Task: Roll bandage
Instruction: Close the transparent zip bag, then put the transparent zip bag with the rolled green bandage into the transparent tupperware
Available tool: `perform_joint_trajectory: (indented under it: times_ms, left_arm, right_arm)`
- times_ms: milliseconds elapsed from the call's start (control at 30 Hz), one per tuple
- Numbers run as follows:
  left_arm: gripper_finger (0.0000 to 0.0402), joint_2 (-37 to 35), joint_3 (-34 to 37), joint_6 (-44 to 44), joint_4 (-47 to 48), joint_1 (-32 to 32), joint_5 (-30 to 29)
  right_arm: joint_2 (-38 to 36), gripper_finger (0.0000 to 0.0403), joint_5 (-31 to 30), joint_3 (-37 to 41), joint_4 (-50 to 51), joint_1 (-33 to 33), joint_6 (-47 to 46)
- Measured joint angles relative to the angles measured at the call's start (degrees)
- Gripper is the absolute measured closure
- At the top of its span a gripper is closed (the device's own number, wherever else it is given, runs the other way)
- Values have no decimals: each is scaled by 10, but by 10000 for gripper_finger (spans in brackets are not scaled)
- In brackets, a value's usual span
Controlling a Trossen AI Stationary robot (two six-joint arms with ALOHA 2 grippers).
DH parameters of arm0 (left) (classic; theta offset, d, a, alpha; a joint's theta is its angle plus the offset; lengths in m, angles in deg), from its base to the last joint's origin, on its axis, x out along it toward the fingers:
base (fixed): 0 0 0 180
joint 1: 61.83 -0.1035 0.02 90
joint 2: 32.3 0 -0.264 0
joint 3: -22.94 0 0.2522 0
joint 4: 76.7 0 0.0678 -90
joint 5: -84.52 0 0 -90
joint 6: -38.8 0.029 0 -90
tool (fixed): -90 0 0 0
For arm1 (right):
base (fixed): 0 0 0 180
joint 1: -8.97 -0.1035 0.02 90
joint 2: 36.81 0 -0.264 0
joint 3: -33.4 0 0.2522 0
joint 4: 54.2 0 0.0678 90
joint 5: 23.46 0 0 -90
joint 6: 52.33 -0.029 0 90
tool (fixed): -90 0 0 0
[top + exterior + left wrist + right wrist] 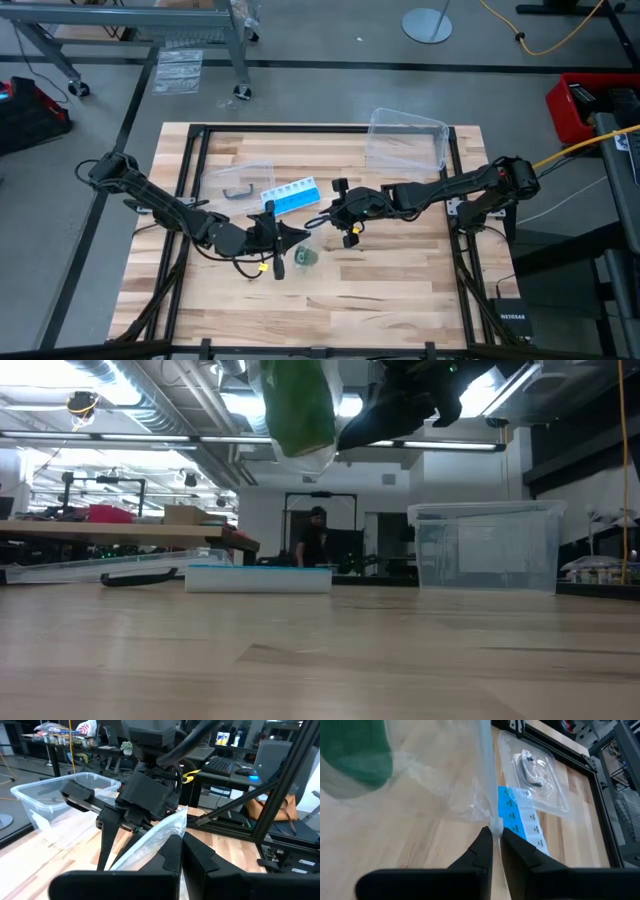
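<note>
Bandage [352, 750] hangs bagged in a clear bag [470, 790], each arm's closed jaws pinching its edge.

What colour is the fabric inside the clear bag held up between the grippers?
Solid green. The bandage shows best in the low view, hanging inside the clear plastic bag.

The green bandage [298, 405] sits bunched inside a clear plastic bag [445, 795], hanging above the wooden surface [400, 290], off the wood.

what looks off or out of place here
The green bandage is not on the table: it hangs inside a clear bag held up between the left gripper and right gripper, both pinching its edges.
</note>
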Motion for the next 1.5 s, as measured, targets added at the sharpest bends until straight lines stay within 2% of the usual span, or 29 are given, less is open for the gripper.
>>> perform_joint_trajectory:
  times_ms: [200, 333, 467, 633, 900, 1167, 1300, 1500]
  left_arm:
    - [401, -1, 0, 12, -2, 0, -1]
    - [401, -1, 0, 16, -1, 0, -1]
    - [401, -1, 0, 31, 1, 0, -26]
    - [401, -1, 0, 59, 2, -2, -51]
    - [401, 0, 0, 76, 2, -3, -130]
    - [401, 0, 0, 49, 22, -50, -135]
    - [401, 0, 0, 38, 28, -96, -113]
    - [401, 9, 0, 9, 22, -182, 2]
  right_arm:
    - [0, 313, -9, -13, 8, 0, -7]
    - [0, 271, -50, -33, 8, 0, -4]
    - [-1, 247, -102, -58, 34, 0, -3]
    - [-2, 240, -162, -109, 132, 0, -5]
    - [-12, 240, -165, -164, 204, 0, -39]
    - [-74, 239, -206, -187, 332, 0, -90]
    - [-130, 239, -210, -187, 390, 0, -123]
    - [-221, 239, -210, -187, 445, 0, -161]
